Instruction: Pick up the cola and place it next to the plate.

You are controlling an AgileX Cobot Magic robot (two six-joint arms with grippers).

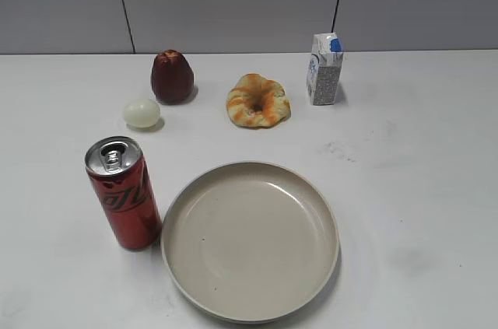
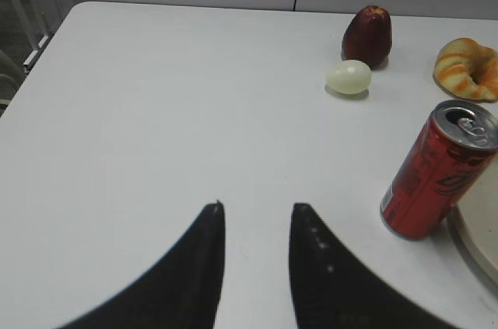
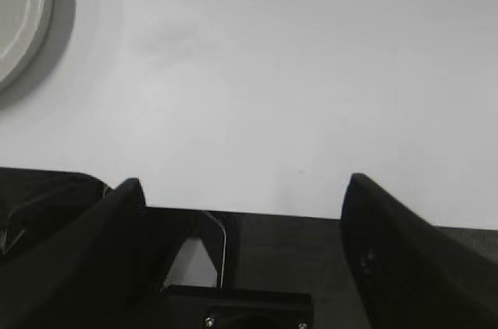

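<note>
The cola (image 1: pixel 123 203), a tall slim red can with a silver top, stands upright on the white table just left of the plate (image 1: pixel 250 240), close to its rim. In the left wrist view the cola (image 2: pixel 436 173) is at the right, beside the plate's edge (image 2: pixel 476 236). My left gripper (image 2: pixel 257 208) is open and empty, over bare table well to the left of the can. My right gripper (image 3: pixel 245 181) is open and empty near the table's front edge; the plate's rim (image 3: pixel 31 18) shows at its upper left. Neither gripper shows in the exterior view.
A dark red apple (image 1: pixel 171 77) and a pale egg (image 1: pixel 142 113) sit behind the can. A croissant-like bread (image 1: pixel 257 101) and a small white milk carton (image 1: pixel 324 69) stand further right at the back. A grey wall runs behind the table.
</note>
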